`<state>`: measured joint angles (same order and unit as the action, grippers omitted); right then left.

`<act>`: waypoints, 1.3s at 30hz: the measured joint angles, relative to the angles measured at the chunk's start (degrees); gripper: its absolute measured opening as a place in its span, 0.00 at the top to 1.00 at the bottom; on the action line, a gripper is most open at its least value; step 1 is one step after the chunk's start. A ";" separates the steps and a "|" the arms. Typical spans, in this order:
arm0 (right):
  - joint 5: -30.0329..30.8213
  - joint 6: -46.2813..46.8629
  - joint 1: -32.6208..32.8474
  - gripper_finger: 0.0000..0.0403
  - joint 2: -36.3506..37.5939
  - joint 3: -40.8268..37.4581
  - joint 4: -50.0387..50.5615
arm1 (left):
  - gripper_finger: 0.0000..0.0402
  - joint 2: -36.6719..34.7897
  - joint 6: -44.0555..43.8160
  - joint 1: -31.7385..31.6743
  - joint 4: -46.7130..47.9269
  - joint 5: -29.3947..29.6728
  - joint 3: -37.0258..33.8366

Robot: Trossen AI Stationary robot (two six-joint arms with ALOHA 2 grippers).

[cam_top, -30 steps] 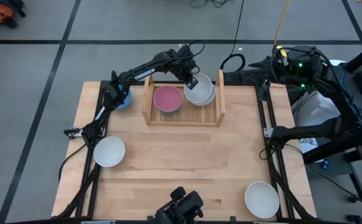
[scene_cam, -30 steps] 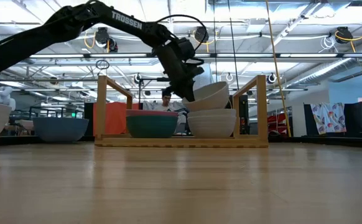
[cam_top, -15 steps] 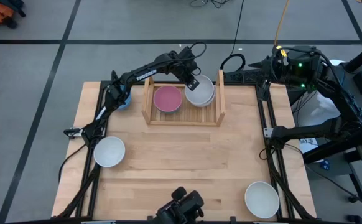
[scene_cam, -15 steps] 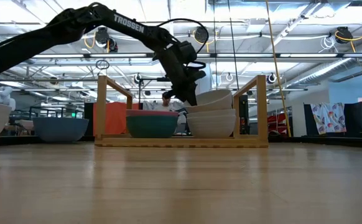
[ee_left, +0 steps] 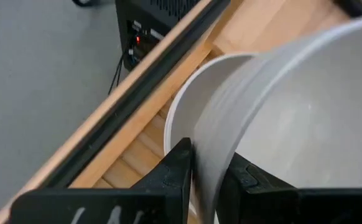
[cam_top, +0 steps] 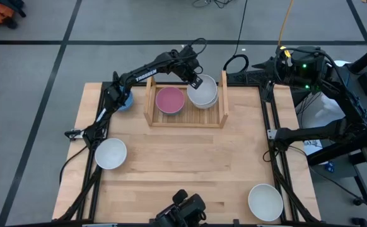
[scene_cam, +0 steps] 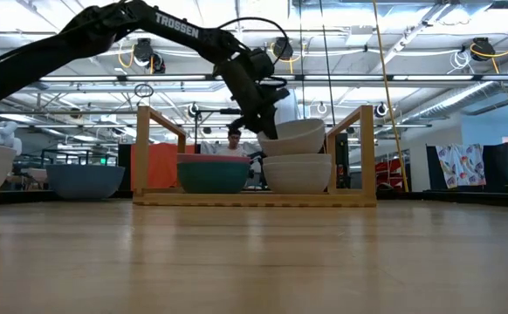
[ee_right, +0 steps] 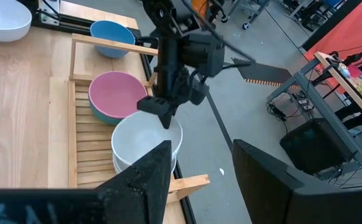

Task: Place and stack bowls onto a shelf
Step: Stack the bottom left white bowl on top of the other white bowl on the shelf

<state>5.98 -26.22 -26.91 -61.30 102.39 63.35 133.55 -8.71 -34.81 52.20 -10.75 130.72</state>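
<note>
Your left hand [cam_top: 195,82] pinches the rim of a tilted white bowl [cam_top: 202,92] above the shelf's [cam_top: 186,119] white stack [scene_cam: 297,173], upper centre. Right hand [ee_right: 196,163]: fingers spread, empty.

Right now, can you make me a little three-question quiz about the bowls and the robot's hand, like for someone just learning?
1. True or false: the left hand is pinching the rim of a white bowl above another white bowl on the shelf.
2. Which colour is the bowl on top of the other stack on the shelf? A) blue B) pink C) white
3. Fill in the blank: the blue bowl sits on the table just ______ the shelf's side panel.

Key
1. True; the held bowl is tilted and looks not fully nested.
2. B; a teal bowl lies under it.
3. outside. The right hand waits off the table's side, open.
</note>
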 joint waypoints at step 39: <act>0.02 -1.95 0.00 0.59 0.01 0.00 -0.07 | 0.88 -0.54 -0.63 1.05 0.74 -2.79 0.11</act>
<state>6.00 -28.16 -26.92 -61.29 102.39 63.29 133.01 -9.34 -33.76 52.94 -13.54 130.82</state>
